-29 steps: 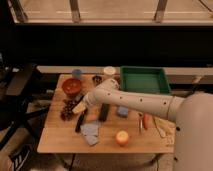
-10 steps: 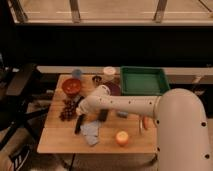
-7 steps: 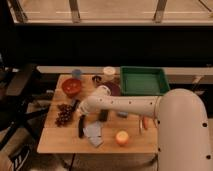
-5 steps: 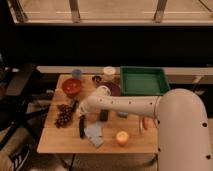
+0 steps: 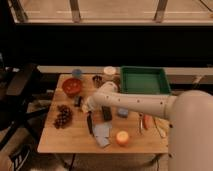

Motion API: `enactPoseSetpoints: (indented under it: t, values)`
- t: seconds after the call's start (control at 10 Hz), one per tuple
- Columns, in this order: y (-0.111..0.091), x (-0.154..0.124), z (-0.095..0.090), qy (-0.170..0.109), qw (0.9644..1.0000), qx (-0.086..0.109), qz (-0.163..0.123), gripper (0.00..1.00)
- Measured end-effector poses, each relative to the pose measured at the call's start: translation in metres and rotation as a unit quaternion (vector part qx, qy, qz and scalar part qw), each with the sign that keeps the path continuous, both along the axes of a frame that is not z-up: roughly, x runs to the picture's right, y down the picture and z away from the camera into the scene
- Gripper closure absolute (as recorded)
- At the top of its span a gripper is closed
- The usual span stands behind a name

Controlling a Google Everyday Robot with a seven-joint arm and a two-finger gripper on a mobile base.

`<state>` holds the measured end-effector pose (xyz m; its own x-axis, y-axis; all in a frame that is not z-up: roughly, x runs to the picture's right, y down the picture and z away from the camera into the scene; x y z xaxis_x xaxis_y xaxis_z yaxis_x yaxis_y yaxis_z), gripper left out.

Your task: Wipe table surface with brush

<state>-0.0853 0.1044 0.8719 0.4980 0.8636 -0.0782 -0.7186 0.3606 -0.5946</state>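
The light tan wooden table surface (image 5: 60,140) fills the middle of the camera view. The brush (image 5: 89,123) is a slim black stick, lying near upright in the picture on the table's front middle. My gripper (image 5: 86,108) is right at the brush's upper end and is shut on it, with the white arm (image 5: 135,102) reaching in from the right. The brush's lower end is beside the grey-blue cloth (image 5: 102,134).
A bunch of grapes (image 5: 62,115) lies left of the brush. A flat black bar (image 5: 106,113), an orange (image 5: 121,137) and a red bowl (image 5: 71,86) are nearby. A green tray (image 5: 143,80), cups (image 5: 109,71) and utensils (image 5: 160,127) are at the back and right.
The gripper and the brush have shifted a little to the right along the table. The grey-blue cloth has moved slightly right with them.
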Motion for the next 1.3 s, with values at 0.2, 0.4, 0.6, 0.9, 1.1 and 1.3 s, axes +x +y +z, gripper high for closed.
enactPoseSetpoints:
  t: [0.2, 0.4, 0.6, 0.9, 1.1, 1.3]
  values:
    - [-0.020, 0.037, -0.014, -0.025, 0.9997, 0.007, 0.004, 1.00]
    - [-0.028, 0.052, -0.022, -0.038, 0.9992, 0.012, 0.006, 1.00]
    - [-0.029, 0.056, -0.023, -0.038, 0.9992, 0.013, 0.003, 1.00]
    - [-0.027, 0.060, -0.001, -0.002, 0.9996, 0.003, -0.026, 1.00]
    - [-0.034, 0.051, 0.012, 0.008, 0.9980, 0.005, -0.062, 1.00]
    - [-0.039, 0.025, 0.023, -0.002, 0.9961, 0.010, -0.087, 1.00]
